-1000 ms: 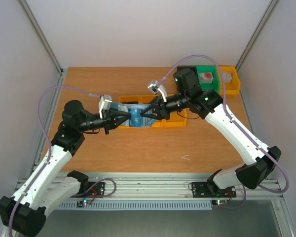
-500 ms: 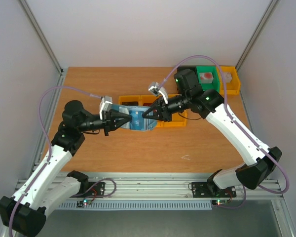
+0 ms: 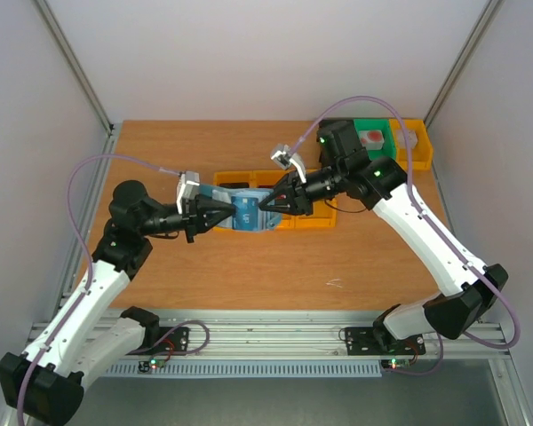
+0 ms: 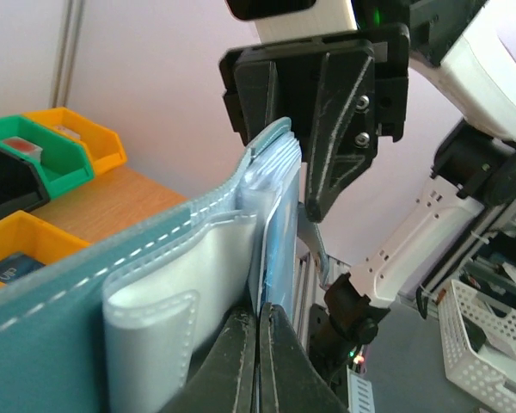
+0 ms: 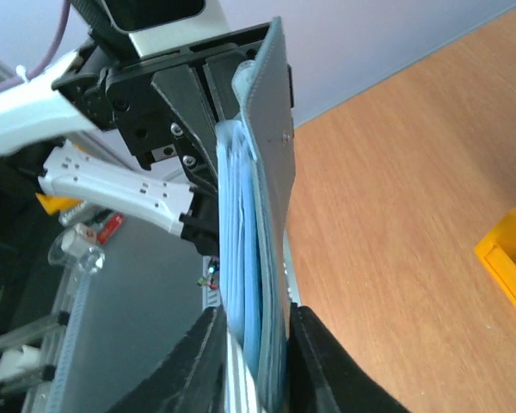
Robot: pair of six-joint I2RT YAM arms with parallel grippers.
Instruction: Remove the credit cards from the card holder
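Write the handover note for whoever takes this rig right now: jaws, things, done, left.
Left gripper: jaws shut on one end of the card holder.
Right gripper: jaws closed on the opposite end, over the clear sleeves.
Card holder: held up off the table between the two arms, by the yellow bins.
Credit cards: none in either gripper; how many sit in the sleeves cannot be told.
Done: holder lifted and gripped at both ends.
Left: pull the cards out of the sleeves.
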